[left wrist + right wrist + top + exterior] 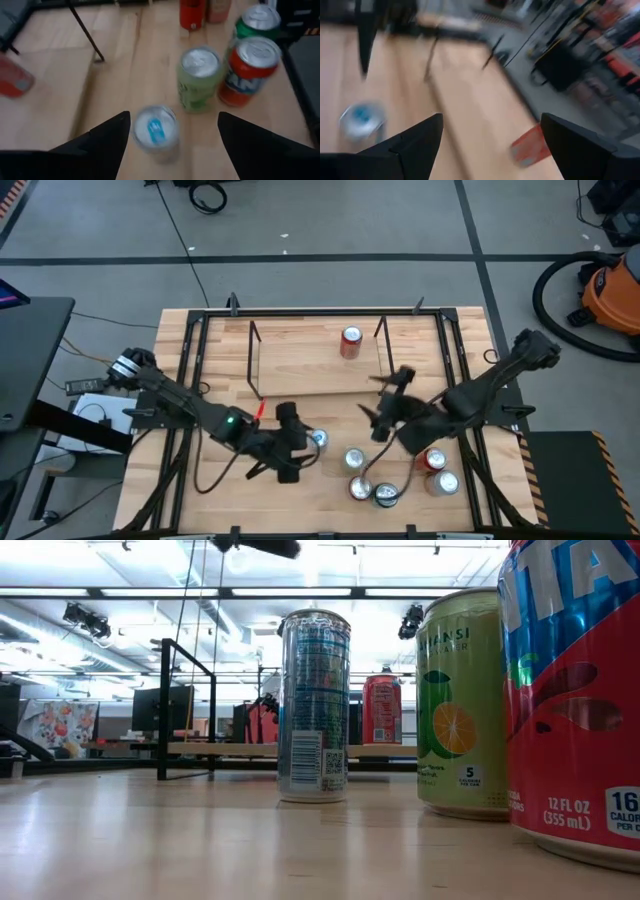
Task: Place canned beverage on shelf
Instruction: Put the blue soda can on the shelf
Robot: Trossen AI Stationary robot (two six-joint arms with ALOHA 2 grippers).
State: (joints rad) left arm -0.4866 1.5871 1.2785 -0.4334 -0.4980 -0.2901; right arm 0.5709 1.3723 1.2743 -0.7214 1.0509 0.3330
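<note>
Hovering over the counter (220, 350), your left tool (172, 135) spreads wide above a silver can (155, 131), gripping nothing. Your right tool (490, 132) hangs open and empty near the shelf's (300, 365) right end. One red can (351, 342) stands on the shelf, far side.

Glossy metal cans (314, 705) on smooth light wood table (200, 840); thin black metal-rod shelf (255, 360).

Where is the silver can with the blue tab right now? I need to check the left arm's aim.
High view: the silver can stands left of the can cluster, before the shelf, by the open left gripper.
</note>
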